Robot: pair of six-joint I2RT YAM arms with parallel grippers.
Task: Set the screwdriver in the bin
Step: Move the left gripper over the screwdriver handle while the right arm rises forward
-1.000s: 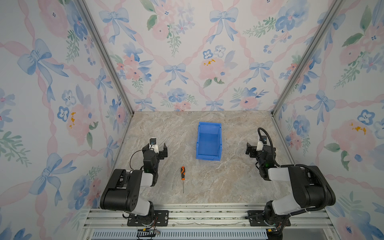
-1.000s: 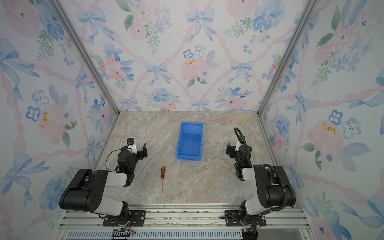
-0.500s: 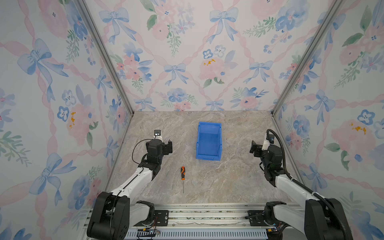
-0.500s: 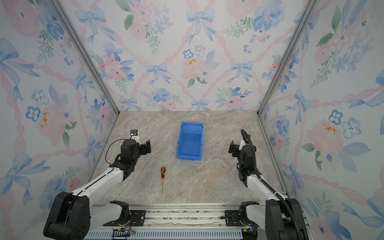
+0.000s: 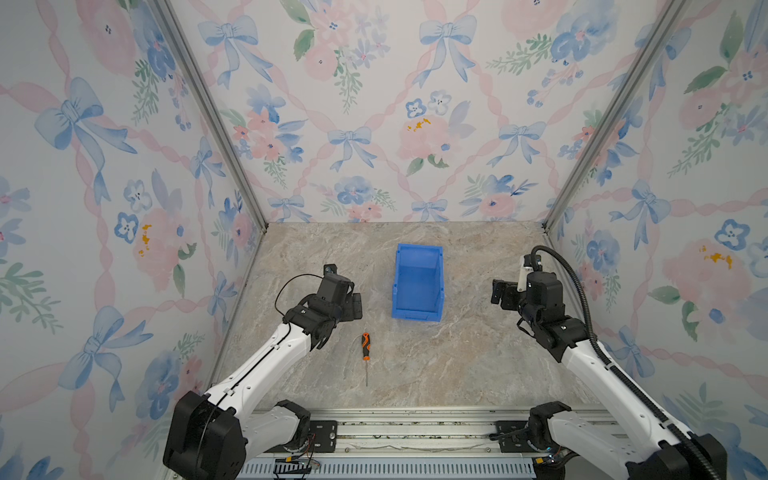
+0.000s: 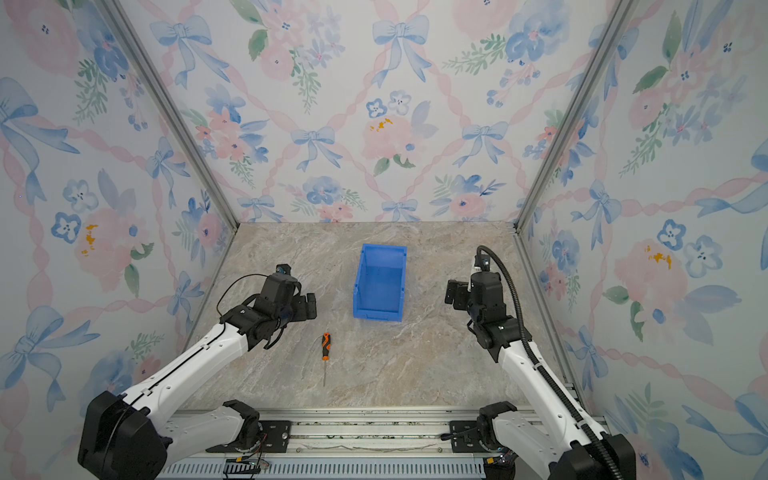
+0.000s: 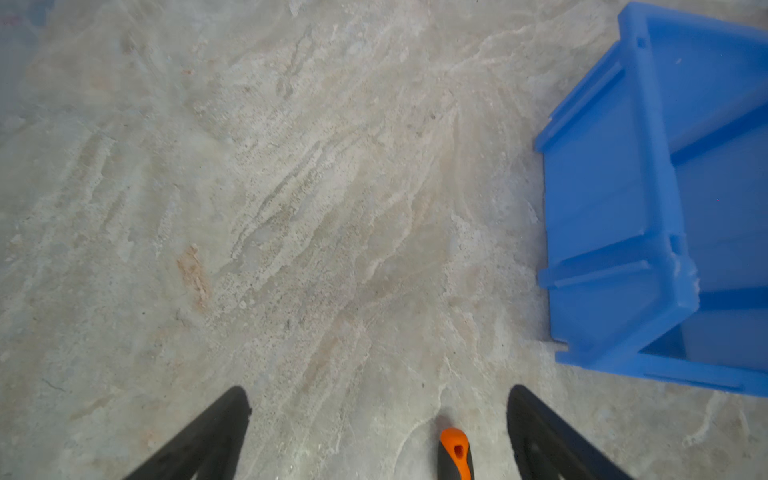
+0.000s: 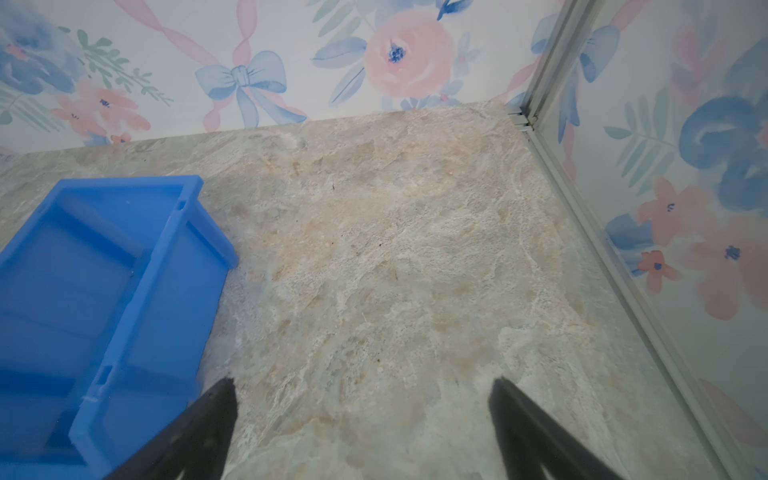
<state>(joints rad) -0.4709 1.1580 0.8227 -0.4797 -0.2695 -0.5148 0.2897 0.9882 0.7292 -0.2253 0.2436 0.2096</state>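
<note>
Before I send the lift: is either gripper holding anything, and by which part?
Nothing is held. The left gripper and right gripper are open and empty; the slim orange-and-black screwdriver lies on the beige marbled tabletop.

In both top views I look down from high above the front edge, over the whole marble-patterned tabletop [image 5: 478,353] toward the floral-papered back wall [image 5: 374,124]. My wrist cameras sit low and close, angled downward; each catches the bright blue rectangular plastic bin [image 7: 602,187].
</note>
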